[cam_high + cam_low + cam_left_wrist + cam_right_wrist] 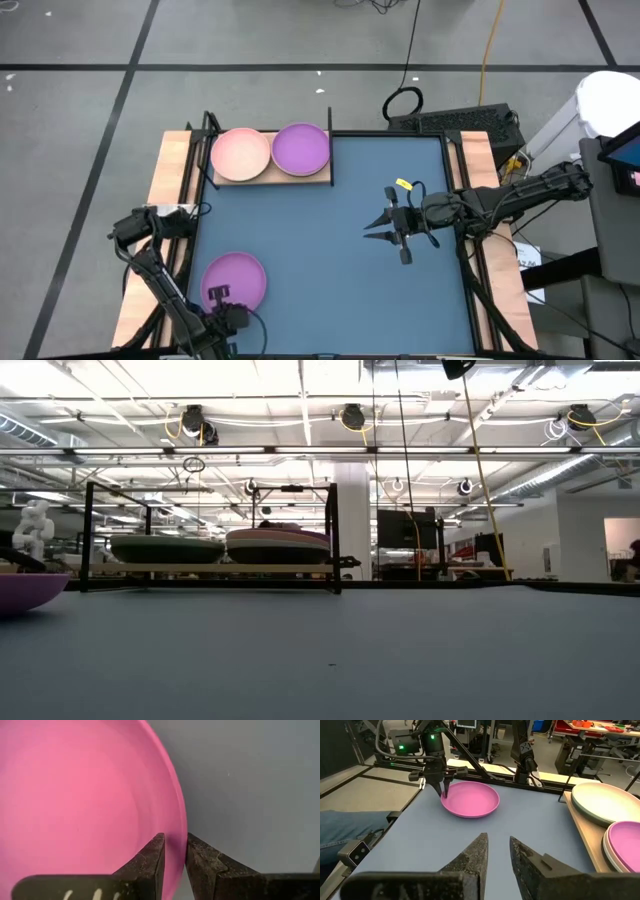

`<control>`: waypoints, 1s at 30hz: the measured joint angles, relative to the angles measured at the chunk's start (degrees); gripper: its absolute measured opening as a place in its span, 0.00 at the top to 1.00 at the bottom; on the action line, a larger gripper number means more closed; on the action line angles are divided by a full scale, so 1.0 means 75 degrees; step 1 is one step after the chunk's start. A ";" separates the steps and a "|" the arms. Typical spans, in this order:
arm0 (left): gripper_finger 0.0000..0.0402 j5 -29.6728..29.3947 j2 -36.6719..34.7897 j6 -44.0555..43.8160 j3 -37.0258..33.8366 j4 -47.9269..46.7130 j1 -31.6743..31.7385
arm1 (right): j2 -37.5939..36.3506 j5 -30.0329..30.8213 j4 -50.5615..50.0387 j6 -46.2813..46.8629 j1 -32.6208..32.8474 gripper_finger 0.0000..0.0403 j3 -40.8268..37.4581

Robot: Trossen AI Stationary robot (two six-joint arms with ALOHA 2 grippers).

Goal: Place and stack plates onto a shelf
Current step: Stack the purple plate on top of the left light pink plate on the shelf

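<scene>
Left gripper [219,296] reached for a purple plate [236,277].
Its fingers [150,862] straddled the rim near the worktop's [330,290] front-left corner; right gripper [384,227] hovered empty, fingers slightly parted.

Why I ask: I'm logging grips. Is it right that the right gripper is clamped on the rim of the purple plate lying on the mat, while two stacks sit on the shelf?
Not quite: it is the left gripper that is at, though not yet clamped on, the rim of the purple plate, as the high view shows. The right gripper hangs empty over the mat. The two stacks do sit on the shelf.
</scene>
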 joint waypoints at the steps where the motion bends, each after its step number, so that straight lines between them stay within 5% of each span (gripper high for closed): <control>1: 0.81 -0.0072 0.0000 0.0102 0.0000 0.0000 -0.0012 | 0.0000 0.0000 -0.0001 0.0000 0.0000 0.84 0.0000; 9: 0.97 -0.0675 0.0000 0.1049 0.0000 -0.0419 0.0094 | 0.0000 0.0000 0.0000 0.0000 0.0000 0.84 0.0000; 20: 0.98 -0.0813 0.0000 0.2594 0.0438 -0.1683 0.0822 | 0.0000 -0.0002 -0.0035 0.0198 0.0002 0.84 0.0000; 30: 0.98 -0.2437 -0.0007 0.5546 0.1728 -0.2518 0.1827 | 0.0000 0.0000 -0.0061 0.0198 0.0001 0.84 0.0000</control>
